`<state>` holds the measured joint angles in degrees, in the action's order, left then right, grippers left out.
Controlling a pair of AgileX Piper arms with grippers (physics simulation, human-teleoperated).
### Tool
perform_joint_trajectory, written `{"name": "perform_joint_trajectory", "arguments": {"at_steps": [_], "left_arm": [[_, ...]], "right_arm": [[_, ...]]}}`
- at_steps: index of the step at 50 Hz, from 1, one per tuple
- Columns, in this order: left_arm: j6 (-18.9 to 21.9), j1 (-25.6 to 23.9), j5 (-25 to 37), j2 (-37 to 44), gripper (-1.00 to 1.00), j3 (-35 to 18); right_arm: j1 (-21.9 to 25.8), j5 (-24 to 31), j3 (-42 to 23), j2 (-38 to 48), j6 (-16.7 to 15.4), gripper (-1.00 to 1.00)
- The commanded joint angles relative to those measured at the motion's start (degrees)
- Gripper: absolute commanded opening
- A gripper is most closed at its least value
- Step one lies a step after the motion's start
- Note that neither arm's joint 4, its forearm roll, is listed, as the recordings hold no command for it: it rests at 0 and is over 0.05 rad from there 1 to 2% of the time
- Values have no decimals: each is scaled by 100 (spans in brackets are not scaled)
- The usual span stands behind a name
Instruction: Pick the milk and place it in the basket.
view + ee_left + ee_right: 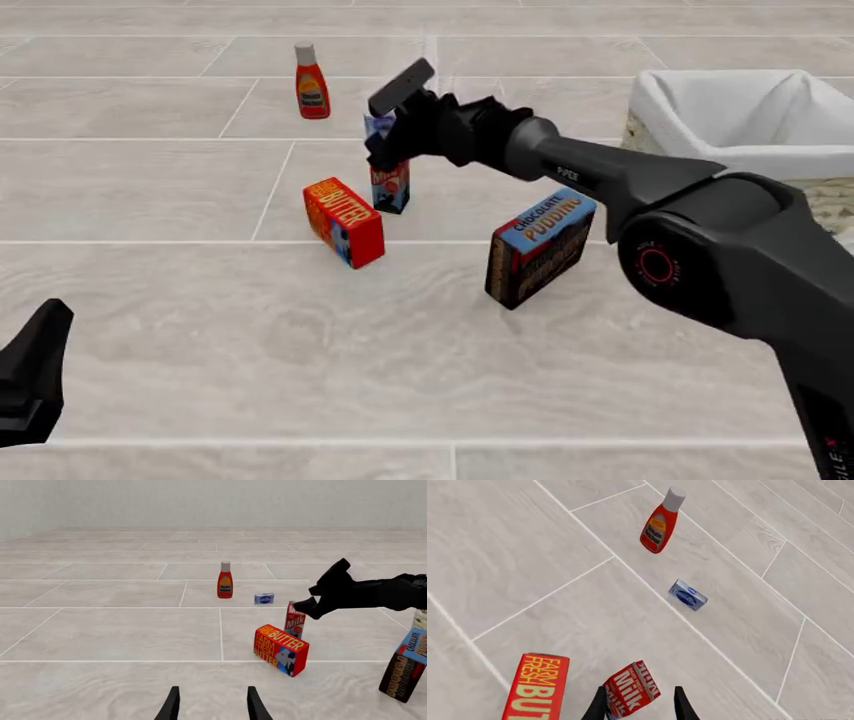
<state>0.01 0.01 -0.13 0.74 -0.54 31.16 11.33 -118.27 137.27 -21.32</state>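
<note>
1. The left claw (30, 375) hangs at the near left of the bench (267, 340), fingers apart, holding nothing.
2. Far left stands a ketchup bottle (311, 84); a small blue packet (687, 594) lies right of it.
3. Near the middle, the butter box (343, 221) stands just left of the milk (390, 180).
4. The milk is upright on the bench, not yet lifted. The right claw (384, 125) is at its top, fingers apart, straddling the carton; I cannot tell whether they touch it.
5. A chocolate pudding box (538, 245) leans right of the milk.
6. Far right, the basket (747, 130) shows only its white lining; nothing visible inside. By my judgement, the grasp, lift and drop all remain.
</note>
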Motion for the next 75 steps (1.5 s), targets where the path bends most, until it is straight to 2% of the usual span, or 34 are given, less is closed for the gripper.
{"name": "perform_joint_trajectory", "arguments": {"at_steps": [1, 31, 32, 58, 65, 75], "left_arm": [[0, -1, 0, 0, 100, 0], [0, 0, 0, 0, 100, 0], [0, 0, 0, -1, 100, 0], [1, 0, 0, 0, 100, 0], [0, 0, 0, 1, 100, 0], [0, -1, 0, -1, 100, 0]], "right_arm": [[-94, 95, -380, 381, 39, 100], [-79, 79, -591, 802, 318, 100], [-96, 53, -584, 802, 320, -100], [-75, -39, -347, 600, 323, -100], [-131, -378, 107, 70, 254, -100], [-135, -460, 385, -342, 193, -100]]}}
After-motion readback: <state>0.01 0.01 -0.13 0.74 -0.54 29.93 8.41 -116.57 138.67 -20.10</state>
